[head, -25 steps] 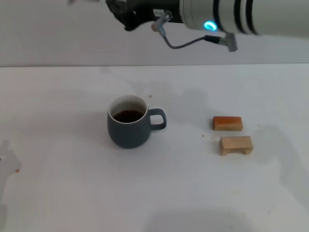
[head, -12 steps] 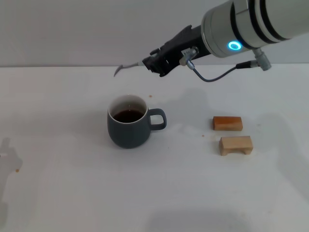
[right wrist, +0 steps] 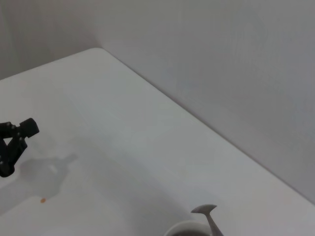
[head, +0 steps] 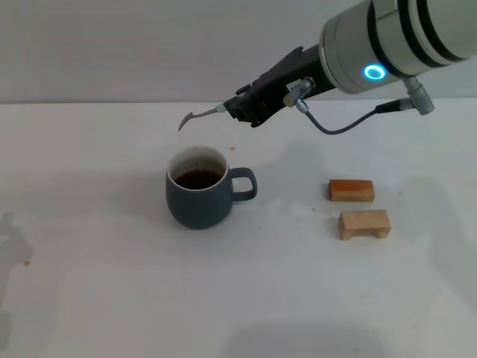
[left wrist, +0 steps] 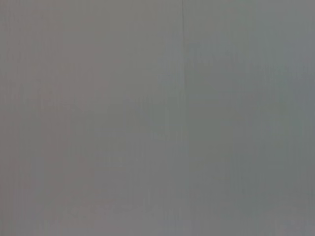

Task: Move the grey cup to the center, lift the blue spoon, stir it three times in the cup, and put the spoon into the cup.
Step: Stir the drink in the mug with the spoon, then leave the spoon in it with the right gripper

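Note:
The grey cup (head: pixel 197 195) stands near the table's middle with dark liquid inside and its handle toward my right. My right gripper (head: pixel 240 107) hangs above and behind the cup, shut on the blue spoon (head: pixel 200 115). Only the spoon's grey metal bowl and neck stick out; its handle is hidden in the fingers. The bowl hovers a little above the cup's far rim, clear of the liquid. In the right wrist view the spoon (right wrist: pixel 207 215) points over the cup's rim (right wrist: pixel 183 229). My left gripper (right wrist: pixel 14 142) shows small and dark, far off over the table.
Two tan wooden blocks (head: pixel 351 190) (head: pixel 364 224) lie to the right of the cup. A cable (head: pixel 339 127) loops under my right forearm. The left wrist view shows only a plain grey wall.
My right arm has come down from the top of the view with the spoon. Its bowl now sits slightly lower and closer over the cup. The cup and blocks have not moved.

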Controlling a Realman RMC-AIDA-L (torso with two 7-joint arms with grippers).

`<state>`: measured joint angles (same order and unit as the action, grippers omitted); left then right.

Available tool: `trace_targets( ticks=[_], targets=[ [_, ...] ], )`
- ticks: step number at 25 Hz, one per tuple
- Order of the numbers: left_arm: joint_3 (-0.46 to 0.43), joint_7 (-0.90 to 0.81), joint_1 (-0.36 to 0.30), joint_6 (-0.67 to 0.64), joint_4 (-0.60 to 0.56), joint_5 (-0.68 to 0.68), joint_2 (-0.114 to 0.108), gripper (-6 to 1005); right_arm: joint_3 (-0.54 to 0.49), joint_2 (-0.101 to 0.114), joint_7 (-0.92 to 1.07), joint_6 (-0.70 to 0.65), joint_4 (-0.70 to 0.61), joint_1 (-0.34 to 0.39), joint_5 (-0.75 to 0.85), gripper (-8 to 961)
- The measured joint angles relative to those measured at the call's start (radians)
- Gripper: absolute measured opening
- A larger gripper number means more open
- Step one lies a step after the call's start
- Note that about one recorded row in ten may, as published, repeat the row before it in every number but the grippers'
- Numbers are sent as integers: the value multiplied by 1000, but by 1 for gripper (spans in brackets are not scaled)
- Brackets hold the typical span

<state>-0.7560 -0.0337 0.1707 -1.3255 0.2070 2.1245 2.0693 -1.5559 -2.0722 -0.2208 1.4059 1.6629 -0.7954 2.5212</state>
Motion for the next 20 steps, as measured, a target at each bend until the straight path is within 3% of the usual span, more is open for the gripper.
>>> trace_targets(
  ticks=[20],
  targets=[
    [-2, -2, -2, -5, -4, 0, -3, -2, 70, -5, 23, -57, -90, 62, -10, 160]
  ],
)
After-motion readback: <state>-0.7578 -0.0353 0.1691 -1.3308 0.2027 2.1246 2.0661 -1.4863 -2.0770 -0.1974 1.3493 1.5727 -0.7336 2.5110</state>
